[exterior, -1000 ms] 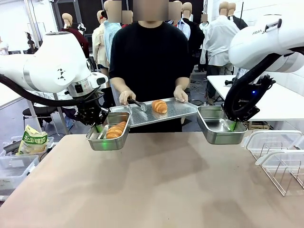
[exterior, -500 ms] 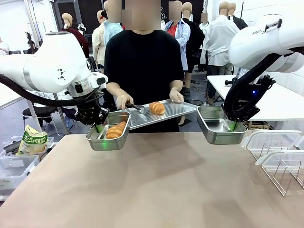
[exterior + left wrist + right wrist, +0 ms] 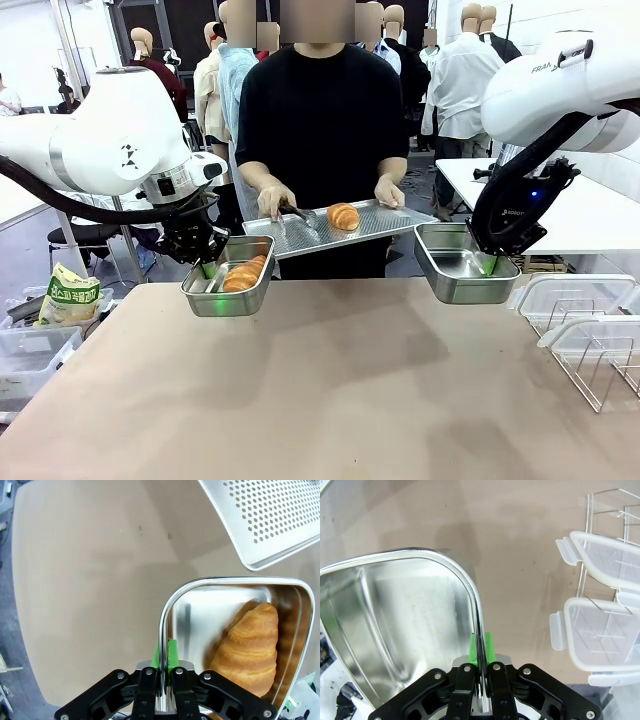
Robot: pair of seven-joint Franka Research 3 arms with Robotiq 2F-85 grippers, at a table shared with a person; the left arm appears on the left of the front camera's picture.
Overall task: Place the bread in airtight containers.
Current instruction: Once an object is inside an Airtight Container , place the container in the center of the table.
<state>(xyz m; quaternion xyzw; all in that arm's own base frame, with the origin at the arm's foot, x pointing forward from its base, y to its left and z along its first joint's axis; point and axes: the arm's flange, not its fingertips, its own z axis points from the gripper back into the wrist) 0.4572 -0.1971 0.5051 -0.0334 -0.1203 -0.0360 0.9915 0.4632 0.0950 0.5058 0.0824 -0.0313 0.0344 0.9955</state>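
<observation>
Clamping each tin by its rim, both grippers are staying put: the left gripper (image 3: 164,652) is pinching the left tin (image 3: 168,607) with the first roll (image 3: 250,645) lying inside, and the right gripper (image 3: 481,647) is pinching the right tin (image 3: 395,620), whose bare floor the right wrist view is confirming. Beyond, the person's tray (image 3: 385,214) is shifting rightward from a moment ago, bringing the second roll (image 3: 343,216) nearer that empty tin.

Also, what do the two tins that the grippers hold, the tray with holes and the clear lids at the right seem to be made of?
The left tin and right tin: probably stainless steel, polished; they mirror light. The tray: likely the same metal, duller, punched with holes. The clear lids: apparently transparent plastic with whitish rims; the table shows through.
</observation>
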